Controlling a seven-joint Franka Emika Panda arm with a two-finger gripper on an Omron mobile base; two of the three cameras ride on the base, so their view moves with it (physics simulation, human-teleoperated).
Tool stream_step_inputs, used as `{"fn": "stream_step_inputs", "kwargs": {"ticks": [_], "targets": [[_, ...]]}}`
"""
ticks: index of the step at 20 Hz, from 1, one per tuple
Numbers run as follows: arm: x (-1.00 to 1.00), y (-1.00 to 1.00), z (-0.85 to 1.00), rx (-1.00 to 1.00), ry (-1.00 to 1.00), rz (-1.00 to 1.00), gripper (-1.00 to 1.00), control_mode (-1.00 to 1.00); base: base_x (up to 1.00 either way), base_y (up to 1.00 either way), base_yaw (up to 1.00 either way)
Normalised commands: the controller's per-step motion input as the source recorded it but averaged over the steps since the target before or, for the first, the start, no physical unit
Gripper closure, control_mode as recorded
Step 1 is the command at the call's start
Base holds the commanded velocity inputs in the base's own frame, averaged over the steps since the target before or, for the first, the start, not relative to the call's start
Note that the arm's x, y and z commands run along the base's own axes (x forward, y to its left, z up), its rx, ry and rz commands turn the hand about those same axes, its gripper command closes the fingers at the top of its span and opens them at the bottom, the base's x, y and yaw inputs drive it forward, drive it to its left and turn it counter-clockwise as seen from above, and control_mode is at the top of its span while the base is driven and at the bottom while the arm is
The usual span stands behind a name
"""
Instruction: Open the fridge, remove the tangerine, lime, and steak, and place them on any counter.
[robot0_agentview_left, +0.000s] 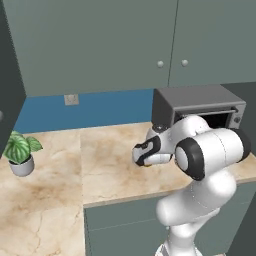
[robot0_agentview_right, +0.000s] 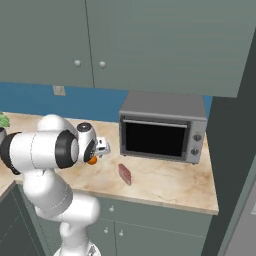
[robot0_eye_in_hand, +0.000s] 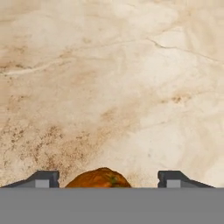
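One tangerine (robot0_eye_in_hand: 99, 177) sits between the spread gripper (robot0_eye_in_hand: 105, 179) fingertips above the counter (robot0_eye_in_hand: 113, 87); the steak (robot0_agentview_right: 125, 173) lies nearby.

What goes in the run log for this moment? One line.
stage: placing tangerine | gripper: open, tangerine between tips, over counter | steak: on counter before microwave | lime: unseen

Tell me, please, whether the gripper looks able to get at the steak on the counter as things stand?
Probably yes: the steak lies bare on the counter, nothing around it, but the tangerine sits between the gripper's fingertips.
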Motion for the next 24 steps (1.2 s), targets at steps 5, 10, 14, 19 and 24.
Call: {"fn": "stream_step_inputs", "kwargs": {"ticks": [5,10,14,19,24], "targets": [[-0.38,-0.06,0.91,0.11,-0.03,0.0,-1.0,-1.0,0.0,0.0,0.0],[-0.92,-0.05,0.92,0.04,-0.07,0.0,-1.0,-1.0,0.0,0.0,0.0],[-1.0,-0.15,1.0,0.03,-0.01,0.0,-1.0,-1.0,0.0,0.0,0.0],[-0.99,-0.26,1.0,0.04,0.0,0.0,-1.0,-1.0,0.0,0.0,0.0],[-0.75,-0.27,1.0,0.02,0.0,0.0,-1.0,-1.0,0.0,0.0,0.0]]}}
